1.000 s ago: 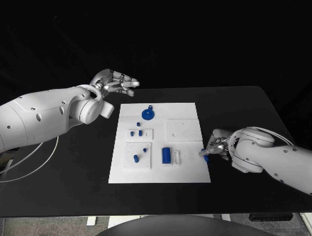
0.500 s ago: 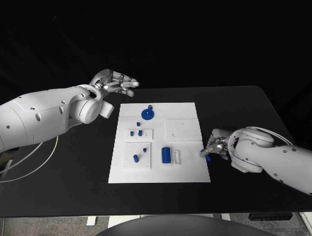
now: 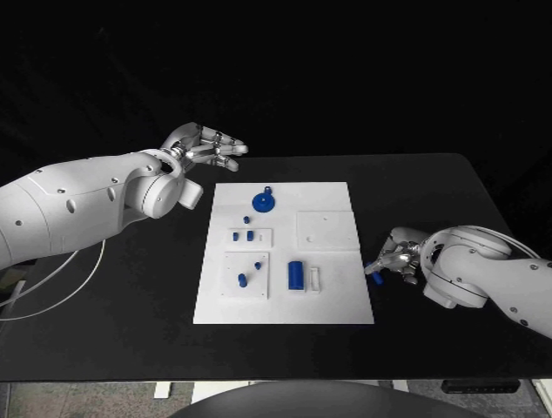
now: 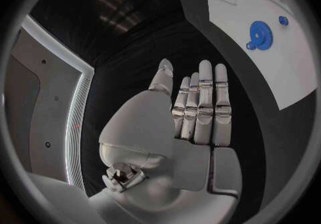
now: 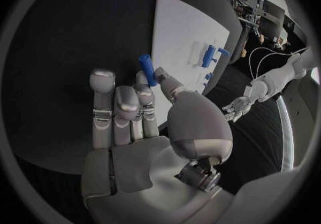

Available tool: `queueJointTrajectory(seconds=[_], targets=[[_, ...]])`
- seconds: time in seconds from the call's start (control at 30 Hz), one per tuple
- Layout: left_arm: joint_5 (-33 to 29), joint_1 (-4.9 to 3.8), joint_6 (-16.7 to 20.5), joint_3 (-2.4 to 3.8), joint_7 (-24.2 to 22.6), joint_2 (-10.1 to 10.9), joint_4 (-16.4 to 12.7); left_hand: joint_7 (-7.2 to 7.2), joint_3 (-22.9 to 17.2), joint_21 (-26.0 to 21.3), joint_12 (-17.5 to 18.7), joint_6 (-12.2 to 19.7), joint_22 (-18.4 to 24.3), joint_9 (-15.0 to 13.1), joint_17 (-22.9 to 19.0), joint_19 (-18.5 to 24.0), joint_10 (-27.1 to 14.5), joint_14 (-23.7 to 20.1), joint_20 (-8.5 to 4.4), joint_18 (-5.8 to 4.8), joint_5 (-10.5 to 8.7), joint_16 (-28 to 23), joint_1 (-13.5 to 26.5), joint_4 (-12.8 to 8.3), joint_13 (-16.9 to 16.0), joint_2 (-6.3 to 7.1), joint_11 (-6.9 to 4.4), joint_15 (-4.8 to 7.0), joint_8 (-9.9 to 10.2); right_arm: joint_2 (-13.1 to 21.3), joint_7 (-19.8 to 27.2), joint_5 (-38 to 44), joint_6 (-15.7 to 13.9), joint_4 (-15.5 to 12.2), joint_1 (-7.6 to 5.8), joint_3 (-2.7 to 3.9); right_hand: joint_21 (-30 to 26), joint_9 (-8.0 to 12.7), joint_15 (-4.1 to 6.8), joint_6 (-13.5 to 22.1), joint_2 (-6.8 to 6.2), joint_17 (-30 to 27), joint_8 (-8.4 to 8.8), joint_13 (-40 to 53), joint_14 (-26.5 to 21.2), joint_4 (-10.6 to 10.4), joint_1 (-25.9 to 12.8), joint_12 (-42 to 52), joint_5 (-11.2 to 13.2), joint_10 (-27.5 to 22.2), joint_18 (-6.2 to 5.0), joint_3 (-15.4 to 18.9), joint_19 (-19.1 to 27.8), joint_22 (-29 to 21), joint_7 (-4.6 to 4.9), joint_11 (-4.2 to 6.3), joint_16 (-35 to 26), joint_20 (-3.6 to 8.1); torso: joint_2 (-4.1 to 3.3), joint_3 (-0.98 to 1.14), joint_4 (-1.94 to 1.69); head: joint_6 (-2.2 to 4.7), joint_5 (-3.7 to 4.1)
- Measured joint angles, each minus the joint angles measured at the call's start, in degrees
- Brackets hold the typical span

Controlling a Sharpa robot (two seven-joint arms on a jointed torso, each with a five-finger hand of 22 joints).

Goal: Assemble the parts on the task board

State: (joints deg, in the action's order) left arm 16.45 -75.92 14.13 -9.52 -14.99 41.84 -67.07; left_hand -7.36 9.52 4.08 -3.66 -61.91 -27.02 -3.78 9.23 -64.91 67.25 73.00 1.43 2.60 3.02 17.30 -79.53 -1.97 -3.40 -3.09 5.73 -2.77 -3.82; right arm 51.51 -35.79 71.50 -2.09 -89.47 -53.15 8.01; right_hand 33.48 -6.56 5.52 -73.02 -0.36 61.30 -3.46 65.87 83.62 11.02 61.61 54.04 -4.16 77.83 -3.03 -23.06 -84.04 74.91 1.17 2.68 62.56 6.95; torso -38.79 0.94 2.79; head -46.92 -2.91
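The white task board (image 3: 333,300) lies mid-table. On it I see a blue gear (image 3: 262,203), several small blue pegs (image 3: 241,235), a blue cylinder (image 3: 295,275) and a small blue piece (image 3: 241,280). My right hand (image 3: 398,259) hovers just off the board's right edge and pinches a short blue peg (image 3: 377,279) between thumb and finger. In the right wrist view the blue peg (image 5: 147,69) sticks out past the fingertips (image 5: 142,80), with the board (image 5: 181,26) beyond. My left hand (image 3: 207,144) is raised beyond the board's far left corner, fingers straight and holding nothing (image 4: 197,109).
The black table (image 3: 125,287) stretches wide on both sides of the board. In the left wrist view the board (image 4: 281,69) and the gear (image 4: 261,32) lie well past the fingers. A white cable (image 3: 50,287) hangs at the table's left edge.
My right hand has shifted slightly to the right, away from the board's edge, carrying the blue peg. The left hand has stayed still.
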Motion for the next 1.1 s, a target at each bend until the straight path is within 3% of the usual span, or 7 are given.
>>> queueJointTrajectory(seconds=[0.2,0.53,0.87,1.1], targets=[[0.00,0.00,-0.03,0.00,0.11,-0.03,0.00,0.00,0.00,0.00,0.00,0.00,0.00,0.00,0.00,0.00,0.00,0.00,0.00,0.00,0.00,0.00,0.00,0.00,0.00,0.00,0.00,0.00,0.00,0.44,0.06,-1.44,-0.62,-2.85,-1.09,0.93,0.33,0.66,0.00,-0.19,0.00,0.09,-0.03,-0.07,0.00,-0.33,0.00,0.00,0.00,0.01,0.00,-0.32,0.00,0.00,0.19,0.00,0.24,0.00,0.01,0.00,-0.02,-0.05,-0.18],[0.00,-0.01,-0.07,-0.01,0.22,-0.09,-0.03,0.00,0.00,0.00,0.00,0.00,-0.01,0.00,-0.01,0.00,0.00,0.00,0.00,0.00,0.00,0.00,0.00,0.00,0.00,0.00,0.00,0.00,0.00,-1.87,0.13,-4.39,-1.58,-4.10,-1.57,1.06,0.33,1.12,0.00,-0.19,0.28,0.21,-0.02,-0.16,0.00,-0.91,-0.30,0.00,0.17,0.02,0.00,-0.11,0.00,0.00,0.19,0.01,0.23,0.00,-0.03,-0.02,-0.05,-0.16,-0.61],[0.01,-0.01,-0.12,-0.01,0.29,-0.27,-0.08,0.00,0.00,0.00,0.00,0.00,-0.01,0.00,-0.01,0.00,0.00,0.00,0.00,0.00,0.00,0.00,0.00,0.00,0.00,0.00,0.00,0.00,0.00,-5.99,-0.07,-6.25,-2.29,-2.22,-1.62,-1.19,0.65,1.31,0.00,-0.34,0.12,0.20,-0.01,-0.15,0.00,-1.14,-0.46,0.00,-0.29,0.09,0.00,0.12,0.00,0.00,0.05,0.08,0.22,0.00,-0.08,0.07,-0.01,-0.21,-0.86],[0.01,-0.01,-0.19,-0.01,0.32,-0.38,-0.08,0.00,0.00,0.00,0.00,0.00,-0.01,0.00,-0.02,0.00,0.00,0.00,0.00,0.00,0.00,0.00,0.00,0.00,0.00,0.00,0.00,0.00,0.00,-8.48,-0.10,-6.19,-2.43,-0.92,-1.62,-2.36,0.65,1.34,0.00,-0.34,0.22,0.21,0.01,-0.15,0.01,-1.40,-0.82,0.00,-0.58,0.09,0.00,0.38,0.00,0.00,0.05,0.08,0.22,0.00,-0.08,0.10,-0.01,-0.23,-0.96]])
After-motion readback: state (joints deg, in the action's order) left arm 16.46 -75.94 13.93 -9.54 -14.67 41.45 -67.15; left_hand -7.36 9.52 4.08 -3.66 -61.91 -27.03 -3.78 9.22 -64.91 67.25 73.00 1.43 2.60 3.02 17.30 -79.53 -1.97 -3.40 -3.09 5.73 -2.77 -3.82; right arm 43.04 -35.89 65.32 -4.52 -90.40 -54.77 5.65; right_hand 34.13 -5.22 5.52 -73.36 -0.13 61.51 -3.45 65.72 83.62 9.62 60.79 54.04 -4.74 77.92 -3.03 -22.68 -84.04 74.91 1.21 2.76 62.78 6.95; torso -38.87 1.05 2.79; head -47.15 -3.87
